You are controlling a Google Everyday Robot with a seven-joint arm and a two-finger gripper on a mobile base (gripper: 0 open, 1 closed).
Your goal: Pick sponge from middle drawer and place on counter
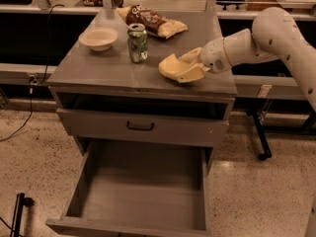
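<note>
1. In the right-centre of the frame, above the right front part of the counter (pixel 98 68), the gripper (pixel 181 68) is reaching in from the right on a thick cream-white arm (pixel 256 43).
2. Its two cream fingers (pixel 193 54) are clamping the sponge (pixel 169 65), one lying over the top and one running under the near edge.
3. The sponge is showing as a small, soft, pale-yellow block with a rounded, curving outline. Its colour is close to that of the fingers, only a touch more yellow.
4. It is sticking out to the left of the gripper, low over the grey metal top. I cannot tell whether its underside is touching the surface.
5. In the lower half of the frame, the middle drawer (pixel 143 191) is standing pulled wide open, showing sloping grey side walls and a plain flat floor.
6. Above it, a closed drawer front (pixel 140 126) with a dark bar handle is sitting just under the counter's overhanging edge.
7. On the counter to the left of the sponge, a green drink can (pixel 138 43) is standing upright, well apart from the gripper.
8. Further left, a pale bowl (pixel 98 37) is sitting near the left edge.
9. At the back, near the top of the frame, a crumpled snack bag (pixel 150 21) is lying flat.
</note>
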